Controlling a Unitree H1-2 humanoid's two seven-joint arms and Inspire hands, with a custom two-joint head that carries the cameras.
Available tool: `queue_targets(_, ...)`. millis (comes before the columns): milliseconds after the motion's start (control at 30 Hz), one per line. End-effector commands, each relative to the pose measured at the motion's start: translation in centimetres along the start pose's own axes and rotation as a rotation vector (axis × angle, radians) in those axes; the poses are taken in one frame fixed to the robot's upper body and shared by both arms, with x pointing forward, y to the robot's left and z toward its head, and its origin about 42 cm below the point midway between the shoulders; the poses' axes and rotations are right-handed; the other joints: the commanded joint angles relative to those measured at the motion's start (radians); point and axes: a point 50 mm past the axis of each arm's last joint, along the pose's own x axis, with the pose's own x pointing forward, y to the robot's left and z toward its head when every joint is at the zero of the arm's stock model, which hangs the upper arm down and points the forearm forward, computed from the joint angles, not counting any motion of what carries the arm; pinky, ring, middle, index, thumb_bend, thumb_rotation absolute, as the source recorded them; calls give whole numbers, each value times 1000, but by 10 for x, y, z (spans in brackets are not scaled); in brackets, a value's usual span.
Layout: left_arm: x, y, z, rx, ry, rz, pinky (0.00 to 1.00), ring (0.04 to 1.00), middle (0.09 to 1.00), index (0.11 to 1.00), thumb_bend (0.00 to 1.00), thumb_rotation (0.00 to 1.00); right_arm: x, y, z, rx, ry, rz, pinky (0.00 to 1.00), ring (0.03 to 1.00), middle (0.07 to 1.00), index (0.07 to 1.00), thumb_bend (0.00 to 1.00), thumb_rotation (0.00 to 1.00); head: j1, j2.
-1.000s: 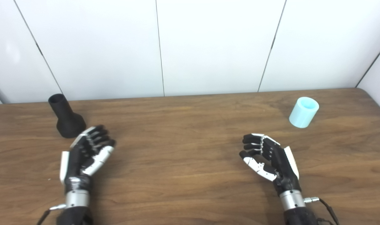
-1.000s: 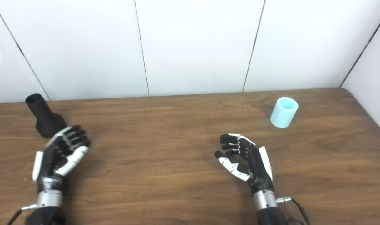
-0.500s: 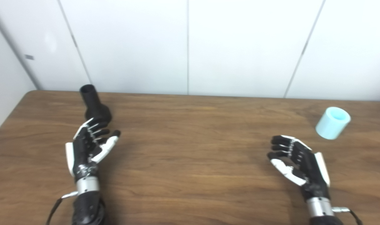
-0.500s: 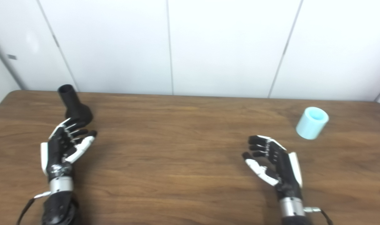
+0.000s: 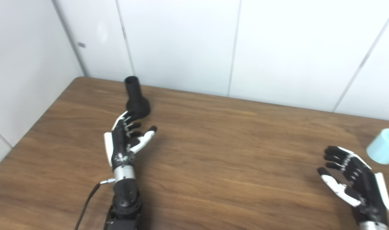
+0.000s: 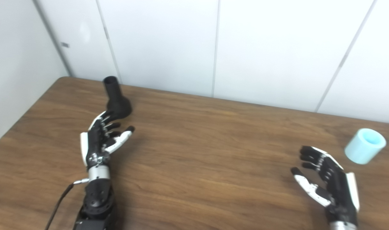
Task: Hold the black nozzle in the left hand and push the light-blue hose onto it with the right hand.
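Nozzle, matte black plastic with a narrow open neck over a flared base (image 5: 136, 99), stands upright near the far left of the brown wood-grain table (image 5: 213, 150). Left hand (image 5: 127, 140) is just in front of it, fingers spread and thumb out, holding nothing; fingertips reach its base, contact unclear. Short light-blue hose piece, a stubby open cylinder (image 6: 365, 146), stands upright at the far right, apart from the right hand (image 6: 327, 182), which is loosely curled, palm inward and empty.

Judgement: both parts look light and rigid, smooth enough to slip. Nozzle best gripped around the flared base, leaving the neck free. Hose best wrapped round its side wall, open end clear.
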Motion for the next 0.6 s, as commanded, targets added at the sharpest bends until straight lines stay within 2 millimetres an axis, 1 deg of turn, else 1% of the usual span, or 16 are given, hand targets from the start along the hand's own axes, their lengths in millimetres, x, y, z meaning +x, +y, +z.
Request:
queue_targets(0, 11, -9, 14, -2, -52, 11, 632, 715, 774, 771, 736, 0, -1, -8, -3, -14, -1, -15, 632, 683, 693, 679, 251, 5, 12, -2)
queue_targets(67, 13, -12, 14, 2, -52, 20, 632, 715, 769, 759, 751, 9, 0, -10, -3, -12, 8, -17, 624, 679, 691, 678, 255, 36, 29, -8)
queue_targets(167, 15, -15, 14, 1, -55, 30, 615, 708, 760, 754, 779, 34, 2, -13, -5, -18, 6, -15, 593, 662, 685, 669, 255, 145, 51, -35)
queue_targets(200, 15, -16, 14, 2, -55, 33, 614, 708, 760, 756, 797, 37, 3, -14, -6, -20, 4, -16, 575, 653, 677, 660, 258, 198, 64, -47)
queue_targets(300, 15, -19, 13, 14, -61, 53, 595, 688, 743, 761, 847, 48, 5, -16, -10, -23, -6, -13, 545, 633, 661, 643, 265, 305, 84, -58)
queue_targets(333, 14, -20, 12, 15, -63, 59, 589, 685, 740, 763, 861, 48, 5, -17, -11, -28, -2, -14, 539, 629, 657, 639, 269, 325, 92, -62)
queue_targets(400, 13, -22, 12, 13, -58, 69, 595, 699, 757, 784, 881, 53, 7, -17, -12, -43, 13, -18, 525, 622, 651, 629, 312, 452, 100, -69)
queue_targets(500, 12, -25, 13, 27, -54, 86, 628, 733, 798, 819, 891, 71, 9, -17, -13, -57, 18, -26, 502, 610, 641, 616, 348, 525, 104, -74)
queue_targets(567, 12, -25, 13, 54, -65, 97, 640, 745, 815, 832, 890, 87, 10, -17, -14, -53, 16, -29, 498, 606, 638, 611, 357, 542, 108, -77)
